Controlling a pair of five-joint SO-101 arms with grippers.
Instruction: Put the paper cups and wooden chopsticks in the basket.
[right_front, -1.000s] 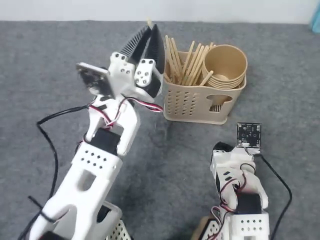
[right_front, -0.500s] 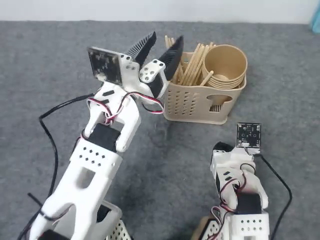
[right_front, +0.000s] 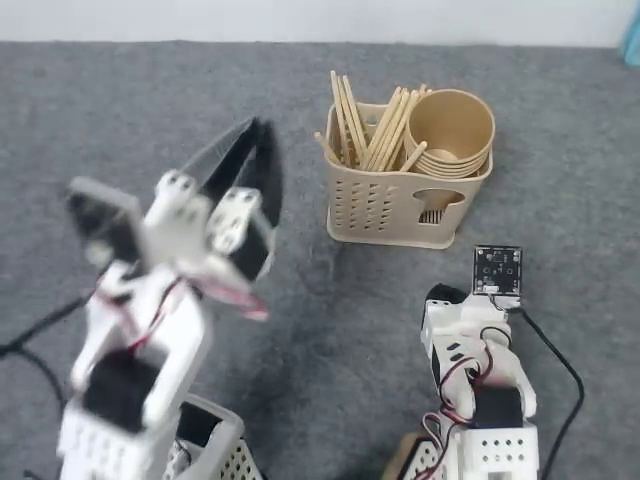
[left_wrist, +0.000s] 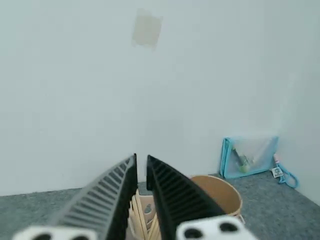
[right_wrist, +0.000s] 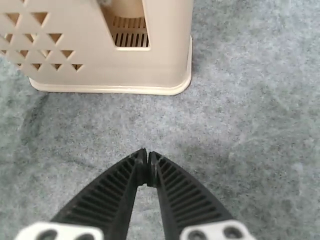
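Observation:
The beige perforated basket (right_front: 385, 212) stands at the back of the grey mat. Several wooden chopsticks (right_front: 368, 125) lean in its left compartment, and a stack of paper cups (right_front: 450, 128) fills its right one. My left gripper (right_front: 256, 130) hangs in the air to the left of the basket, apart from it, shut with nothing in it. In the left wrist view that gripper (left_wrist: 141, 161) points over the chopsticks (left_wrist: 142, 215) and the cup (left_wrist: 216, 191). My right gripper (right_wrist: 147, 156) is shut and empty, low over the mat in front of the basket (right_wrist: 100, 65).
The right arm (right_front: 475, 350) is folded back at the front right, its camera board just in front of the basket. A blue pouch (left_wrist: 250, 157) lies by the wall at the far right. Grey mat (right_front: 330, 330) lies open between the arms.
The left arm has pulled back from the basket's left side toward the front left, and its fingers have closed. The chopsticks stay in the basket. The right arm has not moved.

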